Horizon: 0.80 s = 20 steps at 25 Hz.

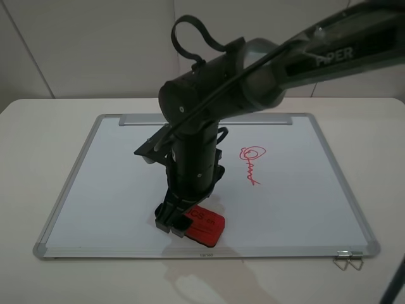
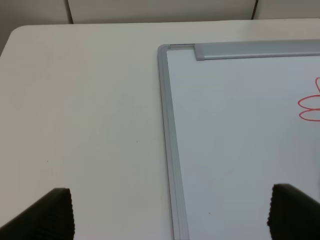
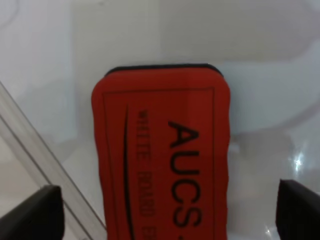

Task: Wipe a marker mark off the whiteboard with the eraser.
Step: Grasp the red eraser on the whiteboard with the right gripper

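Right gripper (image 3: 170, 212) released, fingers wide either side of eraser (image 3: 162, 150), gaps both sides. Eraser lies flat between them on whiteboard (image 1: 114, 190), close to its frame. Left gripper (image 2: 172, 215) released, empty, above board's side frame. Marker mark (image 2: 311, 105) ahead of it, partly visible.

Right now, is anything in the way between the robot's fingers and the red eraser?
No, nothing that I can see. The right fingers are open, and the eraser lies flat on the whiteboard right between them. Nothing else sits in that gap.
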Each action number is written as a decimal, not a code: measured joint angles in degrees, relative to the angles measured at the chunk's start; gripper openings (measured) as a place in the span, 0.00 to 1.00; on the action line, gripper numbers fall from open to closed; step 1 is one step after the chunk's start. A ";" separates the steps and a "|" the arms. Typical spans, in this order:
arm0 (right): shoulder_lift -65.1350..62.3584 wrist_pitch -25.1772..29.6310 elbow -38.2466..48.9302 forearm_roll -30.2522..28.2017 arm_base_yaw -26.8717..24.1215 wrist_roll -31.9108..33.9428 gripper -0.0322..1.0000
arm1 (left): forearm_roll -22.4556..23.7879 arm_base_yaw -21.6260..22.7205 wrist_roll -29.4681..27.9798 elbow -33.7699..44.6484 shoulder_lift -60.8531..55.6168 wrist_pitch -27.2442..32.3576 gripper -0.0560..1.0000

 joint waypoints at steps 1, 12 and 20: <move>0.23 -0.76 0.00 0.00 0.00 0.00 0.76 | 0.00 0.00 0.00 0.00 0.00 0.00 0.79; 0.88 -3.12 0.75 -0.66 0.00 -0.17 0.76 | 0.00 0.00 0.00 0.00 0.00 0.00 0.79; 1.14 -4.32 3.63 -0.66 0.00 -0.17 0.76 | 0.00 0.00 0.00 0.00 0.00 0.00 0.79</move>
